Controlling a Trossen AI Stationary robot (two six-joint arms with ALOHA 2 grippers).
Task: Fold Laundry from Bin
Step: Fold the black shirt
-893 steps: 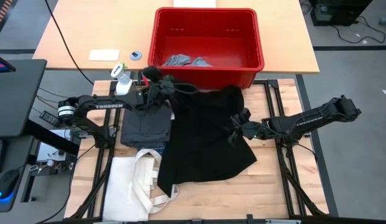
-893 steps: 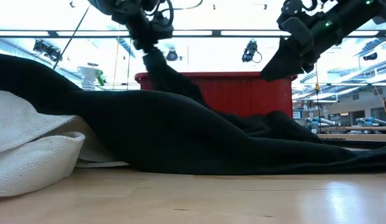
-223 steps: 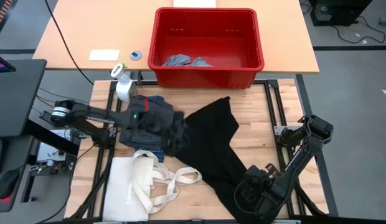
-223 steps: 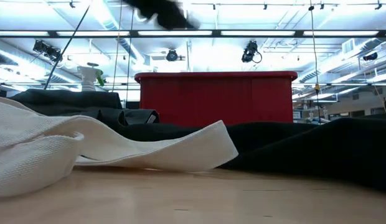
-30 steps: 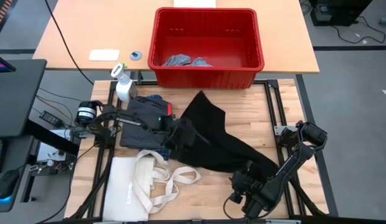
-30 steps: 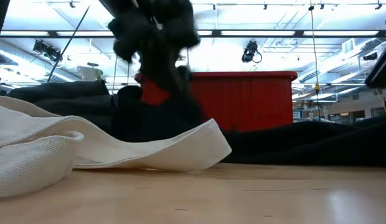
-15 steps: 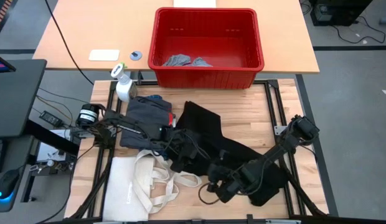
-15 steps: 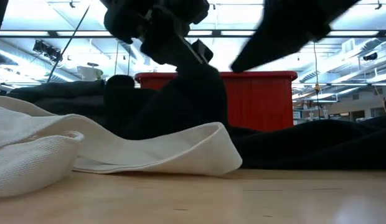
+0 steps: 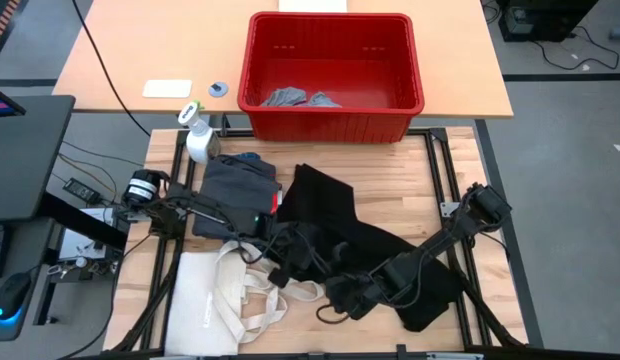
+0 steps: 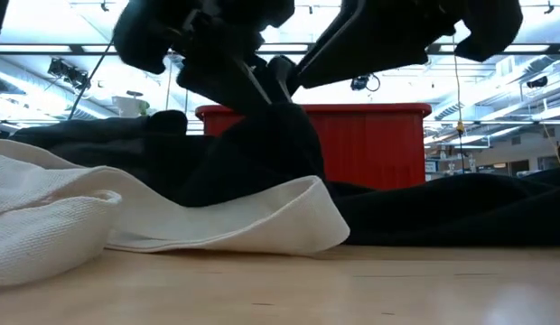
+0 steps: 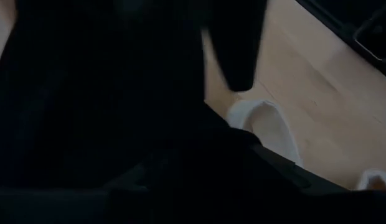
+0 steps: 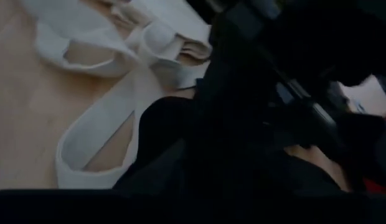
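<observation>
The left claw (image 9: pixel 287 262) and the right claw (image 9: pixel 342 295) sit close together over the near middle of the tabletop (image 9: pixel 410 195), both sunk into the large black garment (image 9: pixel 340 225). The low view shows dark cloth rising in a peak (image 10: pixel 262 153) to the arms, so the fabric looks gathered and lifted — probably one edge being carried across to make a fold. Black fingers against black cloth hide the rest: whether either claw is spread or pinching the cloth I cannot tell, in the wrist views either.

From the claws the black garment spreads away toward the far side and toward the right arm's base, lying partly flat. Just beyond the left claw, on the left arm's side, a folded dark grey piece (image 9: pixel 233 190) rests with a bit of blue plaid (image 9: pixel 252 160) showing at its far edge — apparently the finished stack. Farther still stands the red bin (image 9: pixel 335 75), with small light grey pieces (image 9: pixel 295 98) left inside, so the job is judged well short of done.

The obstacle is the cream canvas tote bag (image 9: pixel 205 305): its long handles (image 9: pixel 280 290) loop right up beside both claws, touching or lying under the black cloth's near edge. A drag could catch a strap. A white spray bottle (image 9: pixel 197 135) stands well off, past the stack.
</observation>
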